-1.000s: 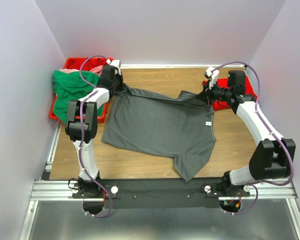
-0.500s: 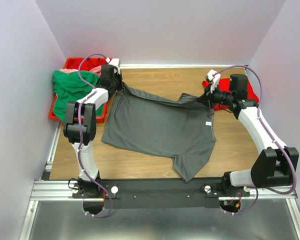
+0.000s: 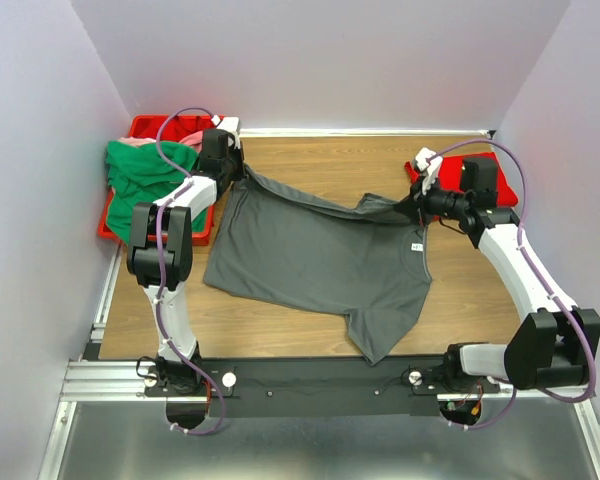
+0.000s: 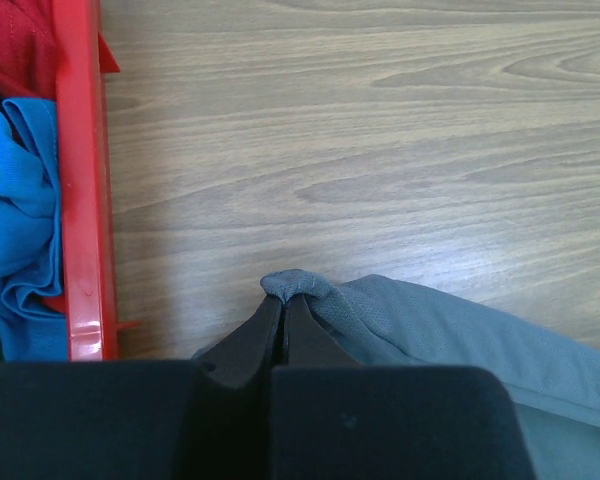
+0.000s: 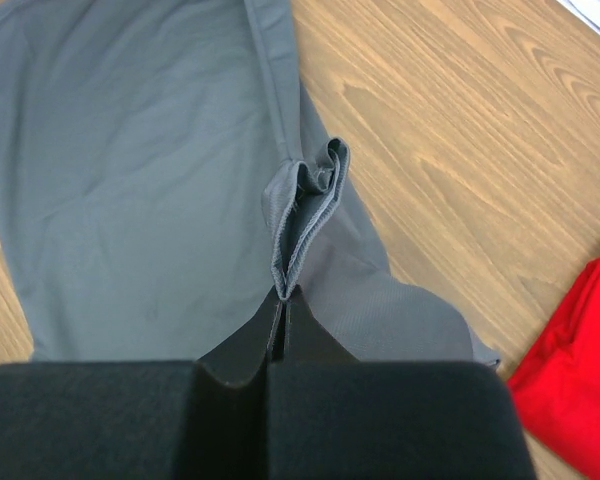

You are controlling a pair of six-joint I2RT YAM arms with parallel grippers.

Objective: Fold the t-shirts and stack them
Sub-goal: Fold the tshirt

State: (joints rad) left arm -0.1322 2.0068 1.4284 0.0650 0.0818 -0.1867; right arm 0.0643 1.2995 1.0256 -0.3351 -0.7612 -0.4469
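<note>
A dark grey t-shirt [image 3: 320, 260] lies spread on the wooden table. My left gripper [image 3: 242, 172] is shut on its far left corner [image 4: 298, 288], near the red bin. My right gripper [image 3: 412, 200] is shut on a bunched fold of its far right edge [image 5: 305, 215] and holds it slightly raised. The cloth between both grippers is pulled into a taut line. A bright red shirt [image 3: 450, 195] lies under my right arm and shows in the right wrist view [image 5: 575, 375]. Green [image 3: 145, 185], pink [image 3: 140, 142] and blue [image 4: 15, 200] shirts sit in the bin.
The red plastic bin [image 3: 145, 128] stands at the far left against the wall; its rim [image 4: 85, 190] is just left of my left gripper. Purple walls close in the table at the back and sides.
My right gripper has moved slightly toward me with the grey cloth, stretching the shirt's far edge taut. The left gripper has hardly moved.
</note>
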